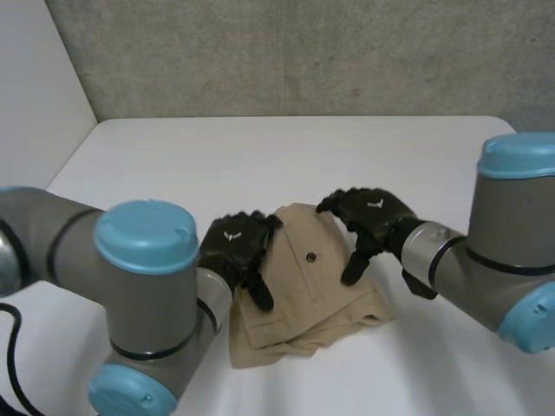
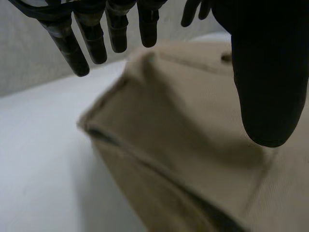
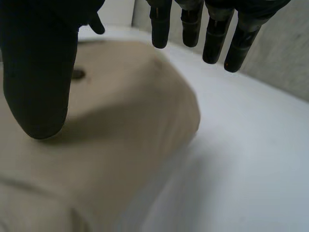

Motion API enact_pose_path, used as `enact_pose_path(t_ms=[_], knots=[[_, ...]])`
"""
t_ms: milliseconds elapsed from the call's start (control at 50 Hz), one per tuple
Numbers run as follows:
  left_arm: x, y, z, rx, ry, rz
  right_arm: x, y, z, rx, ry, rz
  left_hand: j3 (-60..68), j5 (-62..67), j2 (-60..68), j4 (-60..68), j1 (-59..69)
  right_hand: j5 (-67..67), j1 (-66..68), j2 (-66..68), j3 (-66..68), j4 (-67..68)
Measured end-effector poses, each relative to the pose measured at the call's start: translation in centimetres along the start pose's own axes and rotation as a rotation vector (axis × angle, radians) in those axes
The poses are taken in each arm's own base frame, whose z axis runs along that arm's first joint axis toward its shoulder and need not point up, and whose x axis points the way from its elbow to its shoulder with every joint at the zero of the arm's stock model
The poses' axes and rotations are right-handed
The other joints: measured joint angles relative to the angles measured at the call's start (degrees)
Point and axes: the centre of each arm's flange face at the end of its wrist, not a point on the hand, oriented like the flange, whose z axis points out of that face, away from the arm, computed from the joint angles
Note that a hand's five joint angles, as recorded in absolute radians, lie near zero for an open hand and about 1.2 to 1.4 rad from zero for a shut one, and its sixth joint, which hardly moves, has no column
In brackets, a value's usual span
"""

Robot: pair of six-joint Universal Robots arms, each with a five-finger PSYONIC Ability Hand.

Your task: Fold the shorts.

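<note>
Head view places the folded tan shorts (image 1: 303, 299) just below the frame's centre on the white table (image 1: 260, 156), with the left hand (image 1: 232, 244) over their left edge and the right hand (image 1: 373, 215) over their right side, both with fingers loosely spread, clasping nothing.

No words or numbers can be read. A small white V-shaped emblem (image 1: 231, 235) is printed on the back of the left hand (image 1: 241, 253), and another on the right hand (image 1: 383, 218).
</note>
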Motion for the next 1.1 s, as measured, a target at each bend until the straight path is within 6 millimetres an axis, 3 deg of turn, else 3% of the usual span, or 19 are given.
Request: enact_pose_path(t_ms=[160,300,460,540,640,680,720,760,880,980,1100], knots=[[-0.5,2.7,0.9,-0.074,-0.083,0.032,0.0,2.6,1.5,-0.081,-0.008,-0.115,0.0,0.0,0.0,0.0,-0.01,0.0,-1.21,0.0,0.0,0.0],[-0.6,3.2,1.3,-0.09,-0.086,0.117,0.3,3.8,1.9,-0.12,0.015,-0.218,0.0,0.0,0.0,0.0,0.0,0.0,-1.9,-0.36,0.0,0.0],[-0.6,3.5,1.6,-0.098,-0.075,0.239,0.5,4.0,2.2,-0.109,0.033,-0.256,0.0,0.0,0.0,0.0,-0.01,0.0,-2.1,-0.37,0.0,0.0],[-0.5,3.1,1.6,-0.085,-0.07,0.254,0.7,3.1,1.9,-0.073,0.048,-0.254,0.0,0.0,0.0,0.0,-0.01,0.0,-2.1,-0.36,0.0,0.0],[-0.3,0.0,0.9,0.005,-0.069,0.235,1.2,-0.4,0.5,0.037,0.11,-0.214,0.0,-0.01,0.0,0.0,-0.04,-0.11,-2.1,-0.36,0.0,0.0],[-0.4,-2.8,-0.1,0.087,-0.075,0.208,1.7,-2.7,-0.7,0.112,0.166,-0.167,0.0,0.0,0.0,0.0,-0.04,-0.28,-2.1,-0.36,0.0,0.0],[-0.7,-5.2,-1.0,0.157,-0.084,0.184,2.0,-3.6,-1.3,0.144,0.194,-0.147,0.0,0.0,0.0,0.0,-0.04,-0.28,-2.1,-0.36,0.0,0.0],[-1.5,-8.3,-2.3,0.245,-0.107,0.148,3.0,-6.8,-3.5,0.252,0.298,-0.087,0.0,0.0,0.0,0.0,-0.03,-0.28,-2.1,-0.36,0.0,0.0],[-5.5,-15.0,-5.8,0.394,-0.217,0.07,5.7,-12.3,-9.2,0.44,0.53,-0.021,0.0,0.0,0.0,0.0,-0.18,-0.28,-2.1,-0.36,0.0,0.0],[-8.5,-16.9,-7.6,0.352,-0.285,0.041,7.3,-14.1,-12.2,0.448,0.629,-0.014,-0.33,-0.01,-0.2,-0.21,-0.19,-0.28,-2.1,-0.36,0.0,0.0],[-9.9,-16.9,-8.2,0.261,-0.273,0.01,7.5,-14.1,-13.0,0.364,0.609,-0.034,-0.52,0.0,-0.44,-0.25,-0.18,-0.28,-2.1,-0.36,0.0,0.0]])
